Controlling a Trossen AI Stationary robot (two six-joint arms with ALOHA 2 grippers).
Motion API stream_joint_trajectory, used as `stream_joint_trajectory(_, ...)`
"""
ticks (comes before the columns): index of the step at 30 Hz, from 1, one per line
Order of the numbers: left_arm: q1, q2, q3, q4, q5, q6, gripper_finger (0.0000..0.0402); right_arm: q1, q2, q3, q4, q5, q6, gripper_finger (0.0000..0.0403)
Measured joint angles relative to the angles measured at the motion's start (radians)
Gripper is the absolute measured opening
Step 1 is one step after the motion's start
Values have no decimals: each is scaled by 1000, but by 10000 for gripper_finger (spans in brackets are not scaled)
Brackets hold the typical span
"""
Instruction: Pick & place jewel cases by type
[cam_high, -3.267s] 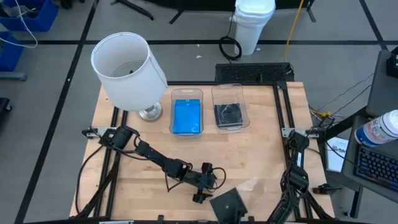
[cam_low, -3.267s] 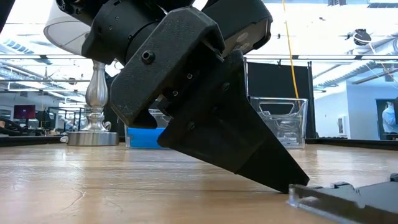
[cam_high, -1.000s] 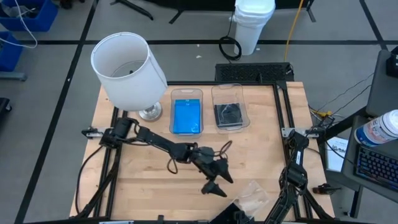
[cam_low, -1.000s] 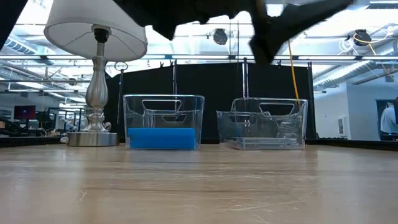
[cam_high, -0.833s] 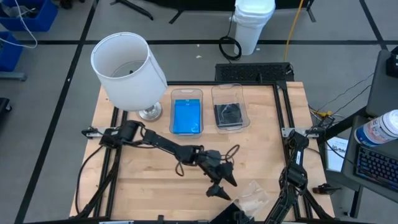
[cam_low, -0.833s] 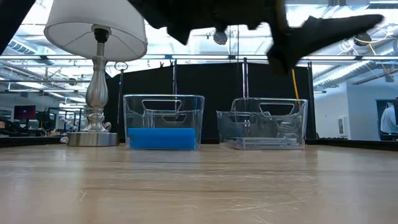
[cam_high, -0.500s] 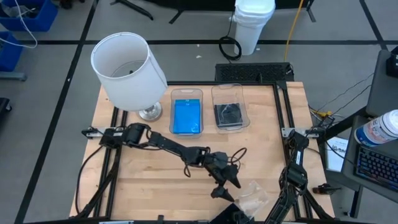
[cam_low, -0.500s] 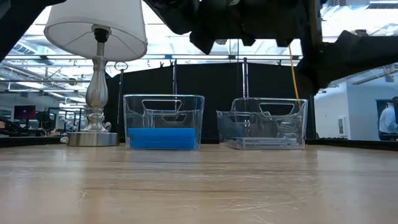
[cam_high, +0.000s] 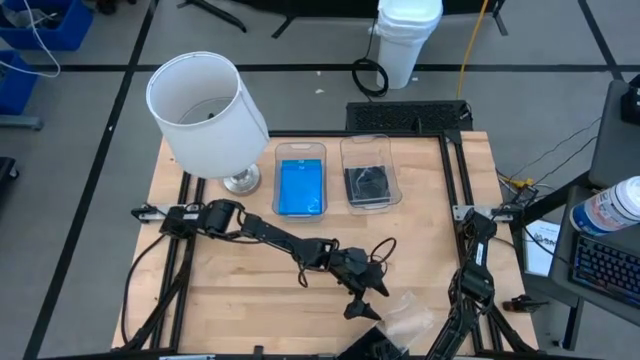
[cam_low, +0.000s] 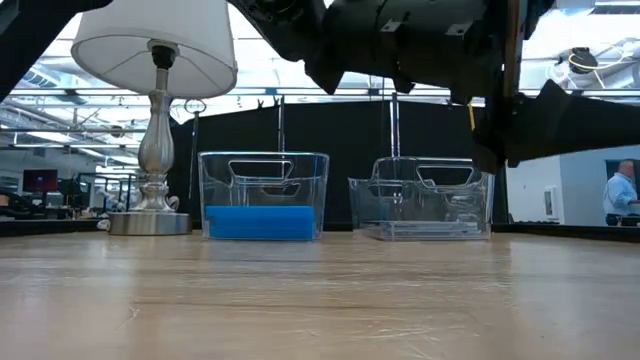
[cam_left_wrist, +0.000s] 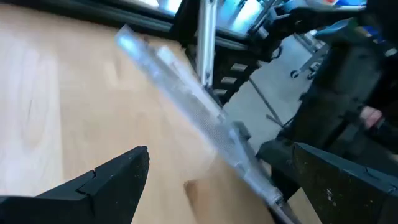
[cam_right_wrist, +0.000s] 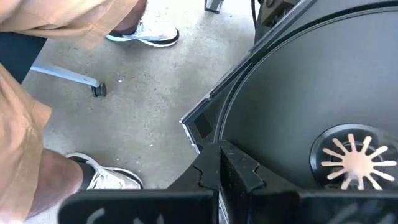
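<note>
Two clear rectangular plastic bins stand at the upper middle of the high view's wooden counter (cam_high: 230, 290). The left bin (cam_high: 300, 182) already holds bright blue square jewel cases (cam_high: 300, 188), and the right bin (cam_high: 370, 172) holds clear jewel cases with dark grey insides (cam_high: 369, 185), so much of the sorting looks done. One clear, thin plastic jewel case (cam_high: 408, 312) is held open over the counter at the lower right of centre, and its dark half (cam_high: 365, 347) is cut off by the bottom edge.

The left gripper (cam_high: 365, 298) hangs just beside that clear case with its fingers spread wide, grasping nothing; in the left wrist view the case (cam_left_wrist: 199, 115) shows tilted between and beyond the two fingers. The right gripper (cam_right_wrist: 224, 168), parked at the lower right of the high view, is shut on the dark half of that case.

By my judgement, the held open case belongs in the right bin.
</note>
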Motion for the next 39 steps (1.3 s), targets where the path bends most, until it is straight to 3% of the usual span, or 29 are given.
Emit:
stream_joint_trajectory(5,-13,13,1,36,0,-4,392,0,1,-1,6,22,-27,0)
stream_joint_trajectory(17,-81,28,2,55,-161,90,392,-1,3,-1,22,83,-40,0)
stream_joint_trajectory(25,-80,157,222,-114,-137,92,392,-7,6,-2,70,127,-59,0)
stream_joint_trajectory(30,-81,179,288,-218,-132,124,390,-7,2,-26,110,152,-54,0)
stream_joint_trajectory(34,-83,178,292,-226,-123,147,345,-7,-1,-51,148,147,-58,0)
stream_joint_trajectory(39,-83,178,292,-246,-96,153,215,-7,-3,-52,155,134,-62,0)
